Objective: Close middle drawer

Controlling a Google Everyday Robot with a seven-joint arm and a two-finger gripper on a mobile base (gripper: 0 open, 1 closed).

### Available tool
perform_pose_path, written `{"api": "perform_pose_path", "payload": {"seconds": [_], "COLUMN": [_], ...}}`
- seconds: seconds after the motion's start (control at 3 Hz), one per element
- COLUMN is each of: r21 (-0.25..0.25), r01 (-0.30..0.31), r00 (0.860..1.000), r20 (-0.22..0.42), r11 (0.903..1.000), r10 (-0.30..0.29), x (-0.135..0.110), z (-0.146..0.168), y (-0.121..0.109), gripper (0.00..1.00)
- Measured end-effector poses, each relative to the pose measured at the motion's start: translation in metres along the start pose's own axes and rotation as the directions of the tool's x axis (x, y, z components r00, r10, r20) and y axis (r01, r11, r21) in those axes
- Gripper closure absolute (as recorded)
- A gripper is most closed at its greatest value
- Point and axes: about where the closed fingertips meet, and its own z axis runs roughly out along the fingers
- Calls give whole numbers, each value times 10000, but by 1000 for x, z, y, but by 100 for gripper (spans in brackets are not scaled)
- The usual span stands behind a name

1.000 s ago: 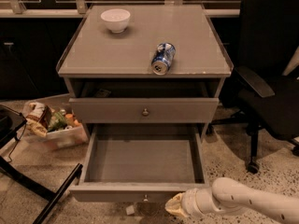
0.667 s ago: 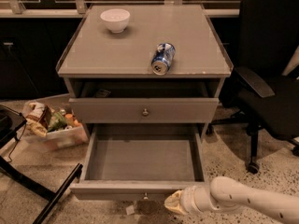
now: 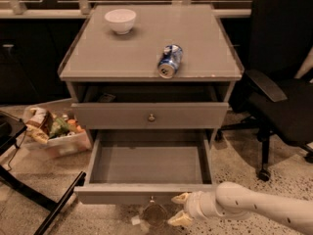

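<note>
The middle drawer (image 3: 146,163) of the grey cabinet is pulled far out, and its bare grey inside shows. Its flat front (image 3: 117,194) faces me, with a small round knob (image 3: 152,199) at the middle. My gripper (image 3: 177,209) is low at the bottom right, just in front of the drawer front and to the right of the knob. Its two tan fingertips (image 3: 180,198) are spread apart and hold nothing. The white arm runs off to the right edge. The drawer above (image 3: 151,115) stands slightly open, with dark clutter inside.
A white bowl (image 3: 120,20) and a blue can (image 3: 169,61) on its side rest on the cabinet top. A black office chair (image 3: 281,92) stands close on the right. A box of snacks (image 3: 54,129) and black frame legs (image 3: 44,199) are on the left floor.
My gripper has crept a little to the left, closer to the drawer front. The drawer has moved in a little.
</note>
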Motion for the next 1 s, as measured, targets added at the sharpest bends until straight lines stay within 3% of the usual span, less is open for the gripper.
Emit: {"api": "perform_pose_path", "payload": {"seconds": [0.33,0.67,1.0], "r21": [200,536,1047], "r01": [58,-118,165], "r00": [10000,9994,9988], "r20": [-77,-323,-483], "r11": [9998,9985,9944], "r10": [-57,135,-115], "x": [-2,9,-1], "z": [4,14,28], "y": [-11,-30,-82], "gripper": [0,0,0]}}
